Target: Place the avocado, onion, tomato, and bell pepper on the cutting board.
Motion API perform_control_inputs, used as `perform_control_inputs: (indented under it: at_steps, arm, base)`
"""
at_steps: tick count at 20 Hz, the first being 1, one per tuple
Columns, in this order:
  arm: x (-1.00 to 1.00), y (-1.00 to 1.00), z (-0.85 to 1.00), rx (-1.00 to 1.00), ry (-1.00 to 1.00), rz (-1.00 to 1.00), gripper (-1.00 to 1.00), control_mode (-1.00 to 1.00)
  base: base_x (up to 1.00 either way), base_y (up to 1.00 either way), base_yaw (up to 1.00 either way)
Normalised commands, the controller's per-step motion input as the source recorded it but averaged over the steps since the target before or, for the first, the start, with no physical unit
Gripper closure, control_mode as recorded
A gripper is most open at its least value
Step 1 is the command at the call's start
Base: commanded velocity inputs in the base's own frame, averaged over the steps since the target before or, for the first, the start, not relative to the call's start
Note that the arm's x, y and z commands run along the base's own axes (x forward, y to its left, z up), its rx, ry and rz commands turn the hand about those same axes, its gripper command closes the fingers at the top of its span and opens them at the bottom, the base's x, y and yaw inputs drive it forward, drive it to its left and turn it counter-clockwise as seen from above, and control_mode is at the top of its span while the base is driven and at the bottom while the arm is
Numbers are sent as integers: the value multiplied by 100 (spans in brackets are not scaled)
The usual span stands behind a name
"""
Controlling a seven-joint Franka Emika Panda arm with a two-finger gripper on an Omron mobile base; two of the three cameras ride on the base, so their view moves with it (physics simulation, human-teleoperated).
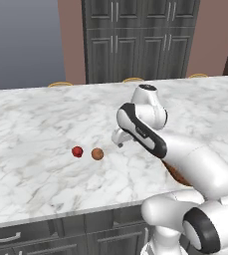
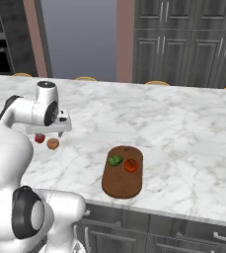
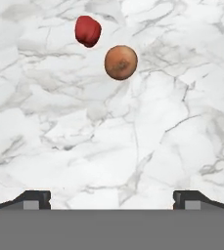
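- White marble surface (image 2: pixel 183 128) runs across the kitchen island, dark cabinets behind.
- Crimson lumpy bell pepper (image 1: pixel 77 151) lies left, small tan onion (image 1: pixel 97 154) just beside it.
- Robot's fingers (image 3: pixel 111 197) hang spread wide above them, holding nothing.
- Oval reddish-brown wooden cutting board (image 2: pixel 123 183) lies right, carrying dark-green avocado (image 2: pixel 115 160) and orange-red tomato (image 2: pixel 131 165).

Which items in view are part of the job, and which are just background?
Job:
- avocado, on the board
- orange-red ball, on the board
- cutting board
- onion, on counter
- crimson ball, beside onion
- gripper, open

Background:
- marble counter
- dark cabinets
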Motion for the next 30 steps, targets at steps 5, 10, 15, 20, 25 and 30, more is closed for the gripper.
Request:
perform_control_inputs:
  at_steps: [5, 10, 15, 20, 25, 30]
  arm:
    - [12, 57, 12, 0, -10, -7, -100, -100]
    - [45, 37, 14, 0, 1, -13, -100, -100]
    - [38, 18, 5, 0, 5, -15, -100, -100]
    - [18, 10, -9, 0, 4, -12, -100, -100]
    - [16, 6, -21, 0, 5, -10, -100, -100]
    - [28, 0, -19, 0, 7, -8, -100, -100]
  base:
    - [0, 0, 0]
    - [0, 0, 0]
    - [0, 0, 0]
    - [0, 0, 0]
    - [0, 0, 0]
    - [0, 0, 0]
